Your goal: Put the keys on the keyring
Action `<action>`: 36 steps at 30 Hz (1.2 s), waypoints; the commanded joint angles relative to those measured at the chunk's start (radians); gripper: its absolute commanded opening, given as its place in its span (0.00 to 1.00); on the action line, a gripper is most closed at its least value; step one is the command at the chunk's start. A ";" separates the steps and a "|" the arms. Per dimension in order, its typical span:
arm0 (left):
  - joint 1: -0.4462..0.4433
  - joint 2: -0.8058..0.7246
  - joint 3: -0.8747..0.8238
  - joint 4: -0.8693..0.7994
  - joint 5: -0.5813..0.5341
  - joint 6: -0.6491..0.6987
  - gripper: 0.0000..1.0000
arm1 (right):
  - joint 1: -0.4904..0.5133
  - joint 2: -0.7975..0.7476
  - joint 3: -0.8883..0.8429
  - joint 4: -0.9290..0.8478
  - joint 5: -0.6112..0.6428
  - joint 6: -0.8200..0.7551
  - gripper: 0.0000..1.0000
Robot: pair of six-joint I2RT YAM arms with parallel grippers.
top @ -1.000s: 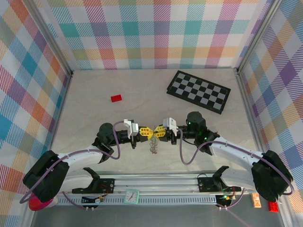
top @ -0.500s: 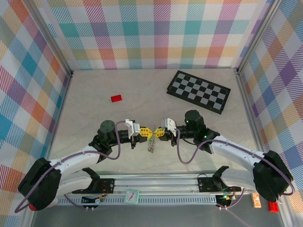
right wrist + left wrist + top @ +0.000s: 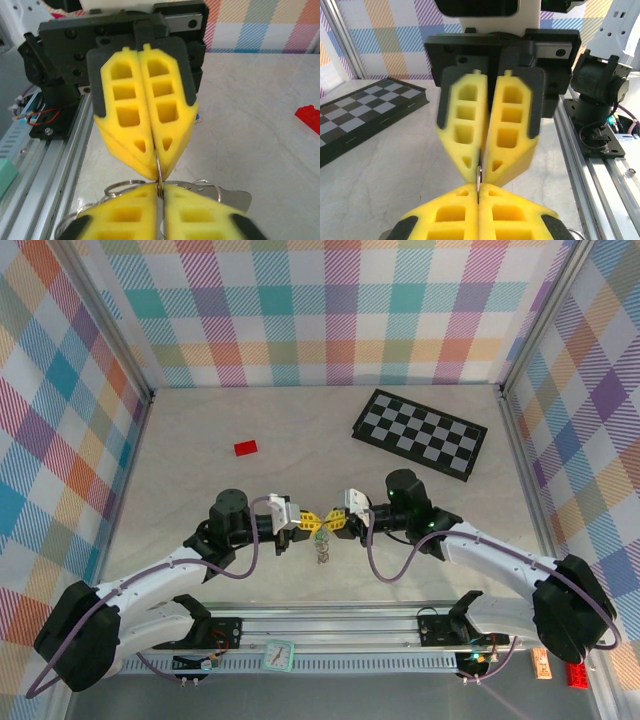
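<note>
Since a second ago, swung wider at the left elbow, wrist pushed inward; tips met as before. Well beyond the left pincer (image 3: 307, 522), a red block (image 3: 245, 448) on the desk (image 3: 180, 470). Clenched on the keyring (image 3: 322, 551), wire upright and edge-on, the rest trailing toward the bases. Tip to tip opposite, the right pincer (image 3: 334, 522), barely parted around that wire; grip impossible to tell. Well beyond it, a checkerboard (image 3: 420, 433). Forearms converging from either side.

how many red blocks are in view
2. One red block lies on the table, left of centre; a second red block sits off the table at the near right corner. More may be hidden.
</note>
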 commanded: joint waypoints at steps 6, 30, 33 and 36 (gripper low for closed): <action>0.001 -0.085 0.080 -0.188 -0.201 0.032 0.00 | 0.003 -0.099 -0.011 -0.032 0.243 0.061 0.34; 0.240 -0.238 0.276 -0.602 -0.680 -0.043 0.00 | 0.029 0.343 0.448 -0.352 0.335 0.570 0.35; 0.319 -0.257 0.286 -0.615 -0.715 -0.077 0.00 | 0.096 0.452 0.536 -0.353 0.353 0.544 0.36; 0.394 -0.280 0.291 -0.622 -0.760 -0.091 0.00 | 0.151 0.570 0.633 -0.372 0.368 0.550 0.37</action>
